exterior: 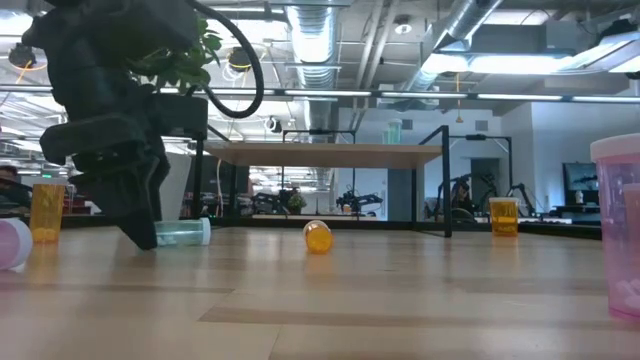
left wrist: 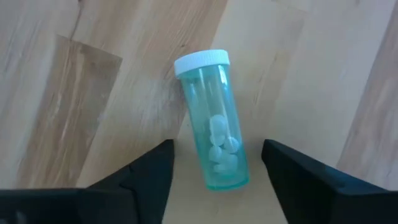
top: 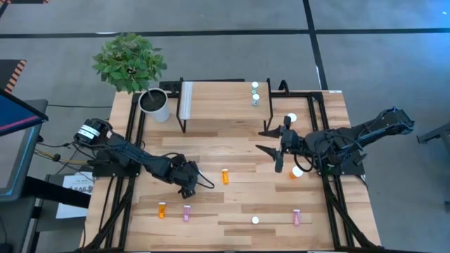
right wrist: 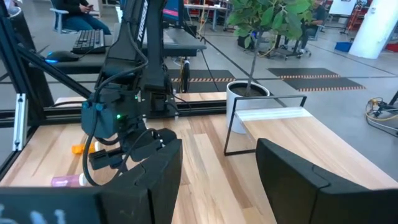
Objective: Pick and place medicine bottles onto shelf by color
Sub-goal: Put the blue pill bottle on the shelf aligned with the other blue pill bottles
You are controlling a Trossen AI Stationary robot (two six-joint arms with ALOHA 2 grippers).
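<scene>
Hovering low over the table, the left gripper points down at a teal bottle lying on its side on the wood; fingers spread open, one on either side of the bottle, not touching it as far as the wrist view shows. White cap points away from the gripper, pale pills visible inside. From table height the same teal bottle lies just beside the dark gripper.

Right gripper hangs above the table's right half, just in front of the shelf, fingers apart, nothing between them.

Shelf stands at the far side of the table, beside a white plant pot. Two teal bottles stand upright near its right end.

Elsewhere on the table:
- small orange bottle lying near the middle, well apart from both grippers
- orange bottle and pink bottle close together at the near left
- pink bottle at the near right, with a white-capped bottle upright to its left, colour cannot tell
- orange bottle standing under the right arm
- another white cap by the right frame rail, colour of bottle orange
</scene>
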